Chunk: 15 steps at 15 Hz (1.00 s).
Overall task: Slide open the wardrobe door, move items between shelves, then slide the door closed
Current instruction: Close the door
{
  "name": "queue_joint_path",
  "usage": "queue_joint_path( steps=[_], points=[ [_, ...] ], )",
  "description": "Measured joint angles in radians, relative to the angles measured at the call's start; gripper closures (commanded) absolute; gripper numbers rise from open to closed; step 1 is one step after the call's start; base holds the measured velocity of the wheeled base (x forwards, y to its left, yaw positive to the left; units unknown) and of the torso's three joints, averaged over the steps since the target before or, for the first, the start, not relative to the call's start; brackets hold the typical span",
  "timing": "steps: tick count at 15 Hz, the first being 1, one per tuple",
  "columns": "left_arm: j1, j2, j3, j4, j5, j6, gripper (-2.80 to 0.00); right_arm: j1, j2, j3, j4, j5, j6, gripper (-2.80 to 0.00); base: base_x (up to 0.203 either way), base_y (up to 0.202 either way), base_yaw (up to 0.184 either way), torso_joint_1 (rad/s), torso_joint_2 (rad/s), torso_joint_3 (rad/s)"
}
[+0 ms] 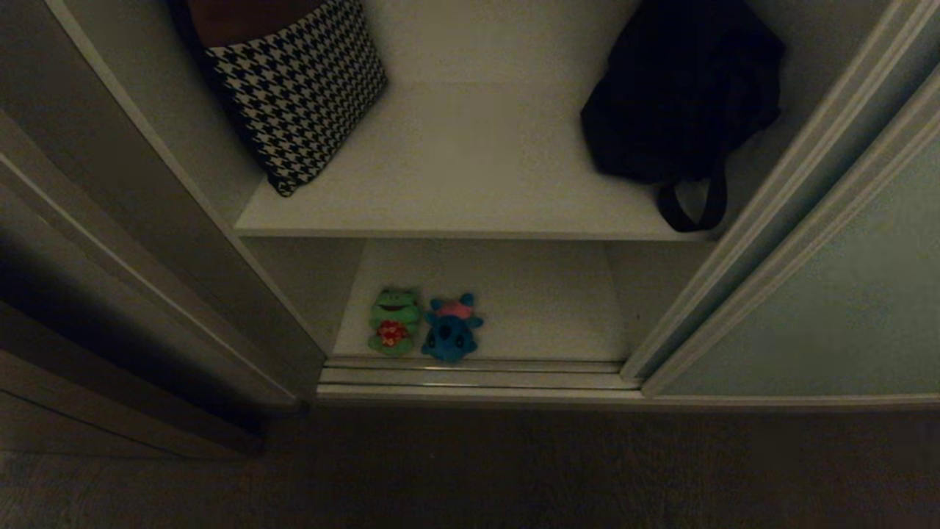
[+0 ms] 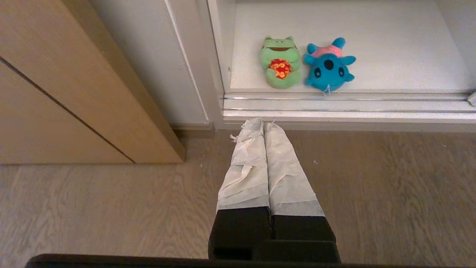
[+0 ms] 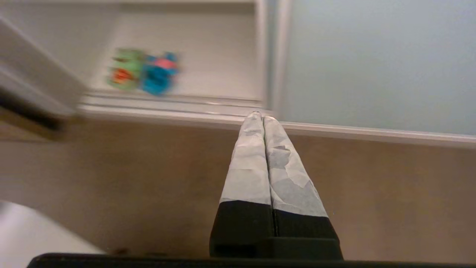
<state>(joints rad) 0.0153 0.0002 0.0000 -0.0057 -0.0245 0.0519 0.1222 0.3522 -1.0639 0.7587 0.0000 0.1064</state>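
The pale grey-green sliding wardrobe door [image 1: 844,308] [image 3: 375,63] stands slid to the right, leaving the wardrobe open. A green frog plush [image 1: 395,321] [image 2: 280,61] [image 3: 124,69] and a blue plush with a pink back [image 1: 451,328] [image 2: 328,64] [image 3: 159,73] lie side by side near the front of the lower white shelf [image 1: 543,301] [image 2: 390,44]. The upper white shelf [image 1: 477,162] carries other things. My left gripper [image 2: 263,122] is shut and empty over the floor before the door rails. My right gripper [image 3: 261,115] is also shut and empty, low before the door's left edge. Neither arm shows in the head view.
A black-and-white houndstooth cushion [image 1: 297,92] leans at the upper shelf's left, a black strapped bag [image 1: 679,95] at its right. Silvery rails [image 1: 477,375] [image 2: 346,106] run along the wardrobe's front. A wooden panel [image 2: 74,93] stands at the left. Wood floor [image 1: 470,470] lies in front.
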Motion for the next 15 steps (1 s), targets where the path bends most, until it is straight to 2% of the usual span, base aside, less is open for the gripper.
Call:
queue_joint_path(
  steps=[2,5,7,10,12,15],
  points=[
    [-0.001,0.000,0.000,0.000,0.000,0.000,0.00,0.055,0.080,-0.082,0.002,0.007,0.081,0.00,0.000,0.000,0.000,0.000,0.00,0.000],
    [0.000,0.001,0.000,0.000,0.000,0.000,0.00,0.088,0.184,-0.156,-0.046,0.037,0.168,0.00,0.000,0.000,0.000,0.000,0.00,0.000],
    [0.000,0.001,0.000,0.000,0.000,0.000,0.00,0.100,0.239,-0.171,-0.111,0.000,0.189,0.00,0.000,0.000,0.000,0.000,0.00,0.000],
    [0.000,0.001,0.000,0.000,0.000,0.000,0.00,0.110,0.311,-0.247,-0.122,-0.027,0.212,0.00,0.000,0.000,0.000,0.000,0.00,0.000],
    [0.000,0.001,0.000,0.000,0.000,0.000,0.00,0.081,0.359,-0.304,-0.129,-0.015,0.219,0.00,0.000,0.000,0.000,0.000,0.00,0.000],
    [0.000,0.001,0.000,0.000,0.000,0.000,0.00,-0.036,0.429,-0.342,-0.180,0.071,0.220,0.00,0.000,0.000,0.000,0.000,0.00,0.000]
  ],
)
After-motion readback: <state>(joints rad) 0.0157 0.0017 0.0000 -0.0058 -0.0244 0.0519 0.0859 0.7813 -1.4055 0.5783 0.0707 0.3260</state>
